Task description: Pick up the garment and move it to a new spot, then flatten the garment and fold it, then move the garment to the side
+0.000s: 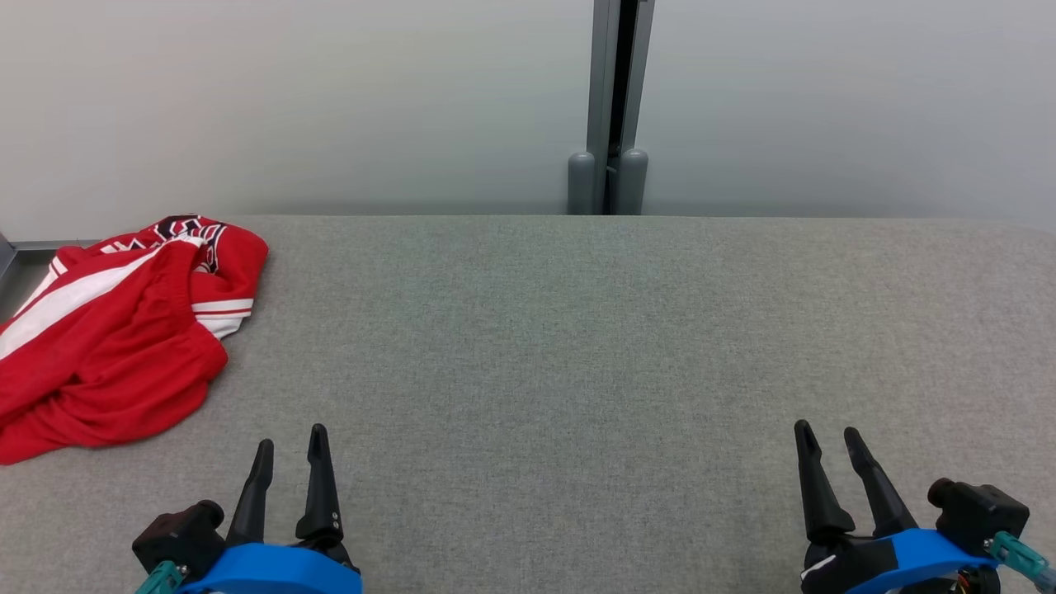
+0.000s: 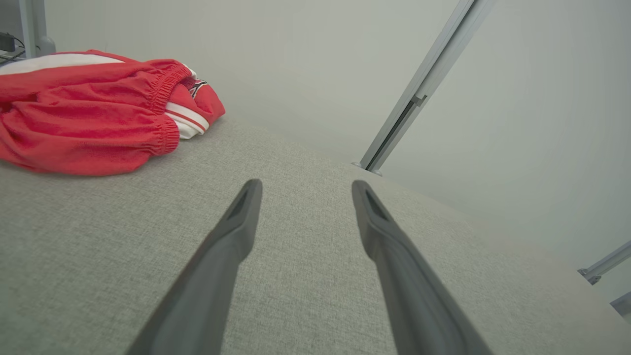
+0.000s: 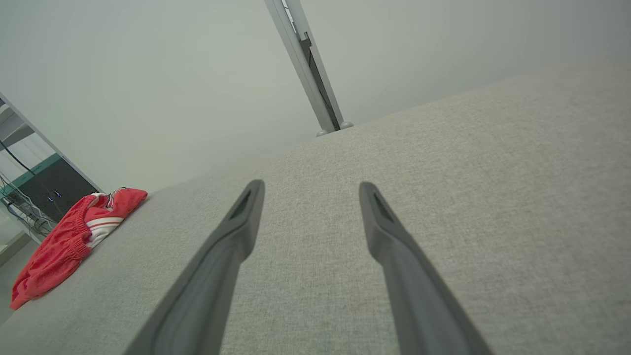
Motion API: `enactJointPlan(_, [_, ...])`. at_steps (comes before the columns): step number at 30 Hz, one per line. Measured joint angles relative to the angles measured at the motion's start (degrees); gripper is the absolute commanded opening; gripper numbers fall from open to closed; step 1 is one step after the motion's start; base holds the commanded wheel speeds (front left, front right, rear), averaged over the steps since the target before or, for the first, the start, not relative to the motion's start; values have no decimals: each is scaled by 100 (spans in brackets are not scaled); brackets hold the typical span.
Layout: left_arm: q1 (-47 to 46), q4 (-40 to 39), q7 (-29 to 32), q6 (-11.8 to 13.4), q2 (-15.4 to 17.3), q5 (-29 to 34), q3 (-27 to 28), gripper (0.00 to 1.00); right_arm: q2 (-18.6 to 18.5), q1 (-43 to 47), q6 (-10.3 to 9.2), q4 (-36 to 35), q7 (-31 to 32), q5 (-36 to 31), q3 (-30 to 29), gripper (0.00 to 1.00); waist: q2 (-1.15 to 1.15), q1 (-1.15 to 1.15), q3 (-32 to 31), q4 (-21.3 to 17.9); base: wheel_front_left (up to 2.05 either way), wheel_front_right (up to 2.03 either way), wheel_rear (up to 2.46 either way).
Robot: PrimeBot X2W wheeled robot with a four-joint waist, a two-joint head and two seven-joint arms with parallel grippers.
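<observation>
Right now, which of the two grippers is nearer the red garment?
The left gripper: the red garment lies close to it; the right gripper is far across the table.

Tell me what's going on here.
Nothing is being handled yet. A crumpled red garment with white stripes lies at the left edge of the grey fabric surface. The left pincer and right pincer both sit open and empty near the front, apart from the garment.

Black fingers (image 1: 320, 478), blue wrists (image 1: 272, 571)
</observation>
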Motion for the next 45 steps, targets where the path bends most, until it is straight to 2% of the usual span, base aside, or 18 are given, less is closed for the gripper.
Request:
enactJointPlan(23, [29, 279, -302, -15, 11, 942, -105, 100, -11, 0, 1, 120, -285, -1203, 129, 100, 0, 0, 9, 10, 0, 0, 0])
enactJointPlan(45, [32, 583, -541, -15, 18, 1689, -130, 100, -20, 3, 8, 211, -532, -2091, 211, 100, 0, 0, 1, -4, 0, 0, 0])
